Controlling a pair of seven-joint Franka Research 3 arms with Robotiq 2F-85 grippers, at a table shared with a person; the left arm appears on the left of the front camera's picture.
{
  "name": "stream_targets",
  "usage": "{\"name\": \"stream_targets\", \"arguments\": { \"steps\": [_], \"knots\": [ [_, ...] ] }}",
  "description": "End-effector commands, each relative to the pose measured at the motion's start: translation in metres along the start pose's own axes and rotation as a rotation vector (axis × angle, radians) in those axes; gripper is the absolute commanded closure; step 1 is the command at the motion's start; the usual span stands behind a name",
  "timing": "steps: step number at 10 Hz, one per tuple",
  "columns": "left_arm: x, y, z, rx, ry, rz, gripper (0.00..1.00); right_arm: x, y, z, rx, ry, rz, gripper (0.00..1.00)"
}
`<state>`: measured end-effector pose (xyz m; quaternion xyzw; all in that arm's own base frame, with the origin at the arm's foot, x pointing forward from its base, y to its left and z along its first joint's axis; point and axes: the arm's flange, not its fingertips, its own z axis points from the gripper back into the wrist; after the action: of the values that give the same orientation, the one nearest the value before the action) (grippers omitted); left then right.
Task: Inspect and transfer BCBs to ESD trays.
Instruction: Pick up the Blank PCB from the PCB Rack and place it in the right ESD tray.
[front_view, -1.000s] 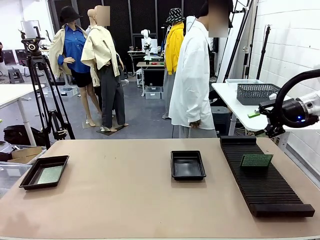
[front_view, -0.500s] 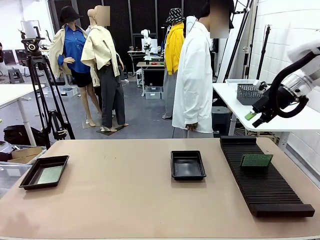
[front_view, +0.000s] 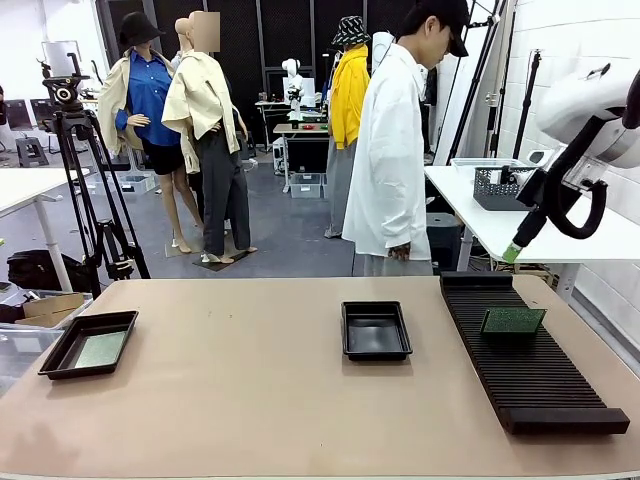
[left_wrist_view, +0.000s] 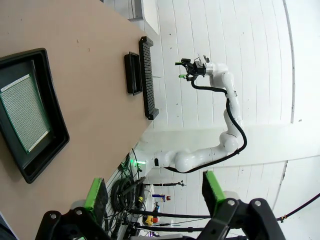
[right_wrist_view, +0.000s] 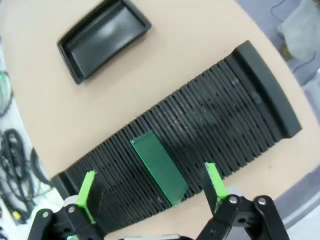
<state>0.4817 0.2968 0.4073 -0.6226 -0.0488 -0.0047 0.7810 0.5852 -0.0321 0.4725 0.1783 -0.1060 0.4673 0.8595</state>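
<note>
At the table's eight o'clock, a flat BCB (front_view: 102, 349) is lying, seemingly delivered, in the left ESD tray (front_view: 118, 316), with the left gripper (left_wrist_view: 150, 192) idling nearby, fingers apart. At three o'clock, an upright BCB (front_view: 513, 321) is standing slotted in the rack (front_view: 540, 390) for picking, the empty middle ESD tray (front_view: 376, 355) waiting at its nine. Beyond, the right gripper (front_view: 513, 250) is hovering, jaws apart.

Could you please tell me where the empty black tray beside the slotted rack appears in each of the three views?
Front view: the empty tray sits mid-table, just left of the rack.
Left wrist view: upper middle, small, just left of the rack in the picture.
Right wrist view: top left, above the rack.
Shared landmark: the long black rack, carrying a green board.
</note>
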Motion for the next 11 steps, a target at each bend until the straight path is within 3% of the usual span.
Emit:
{"name": "stream_targets", "arguments": {
  "steps": [1,6,8,11],
  "knots": [
    [0.0,-0.002,0.0,0.001,-0.001,-0.004,0.0,-0.013,0.02,-0.015,-0.056,0.047,0.129,0.0],
    [0.0,-0.002,0.0,0.001,-0.001,-0.004,0.0,-0.022,0.046,-0.036,-0.204,0.186,0.404,0.0],
    [0.0,-0.002,0.0,0.001,-0.001,-0.004,0.0,-0.026,0.049,-0.043,-0.198,0.217,0.518,0.0],
    [0.0,-0.002,0.0,0.001,-0.001,-0.004,0.0,-0.025,0.048,-0.048,-0.176,0.245,0.557,0.0]
  ]
}}
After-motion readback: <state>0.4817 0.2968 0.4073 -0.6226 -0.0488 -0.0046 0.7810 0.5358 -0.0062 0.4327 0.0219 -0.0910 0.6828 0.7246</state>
